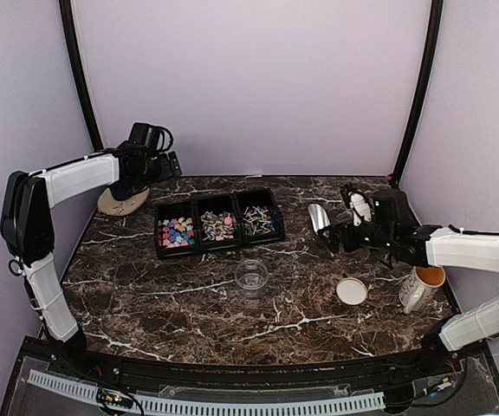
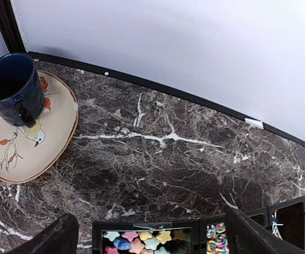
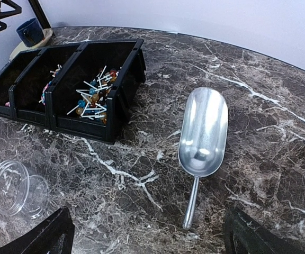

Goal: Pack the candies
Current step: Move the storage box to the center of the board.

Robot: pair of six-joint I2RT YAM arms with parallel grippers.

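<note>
Three joined black bins (image 1: pixel 218 224) hold the candies: bright star-shaped ones (image 1: pixel 177 232) on the left, pinkish ones (image 1: pixel 218 226) in the middle, stick sweets (image 1: pixel 258 220) on the right. The star candies (image 2: pixel 142 242) show at the bottom of the left wrist view. My left gripper (image 1: pixel 165 166) is open and empty, above the table behind the bins. My right gripper (image 1: pixel 336 236) is open and empty, just right of a metal scoop (image 1: pixel 320 217). In the right wrist view the scoop (image 3: pixel 203 132) lies between my fingers (image 3: pixel 41 238), handle towards me.
A clear jar (image 1: pixel 252 277) lies in front of the bins. A round tan lid (image 1: pixel 351 291) and a cream mug (image 1: pixel 423 287) sit at the right. A plate (image 2: pixel 25 143) with a dark blue mug (image 2: pixel 9 87) stands at the back left.
</note>
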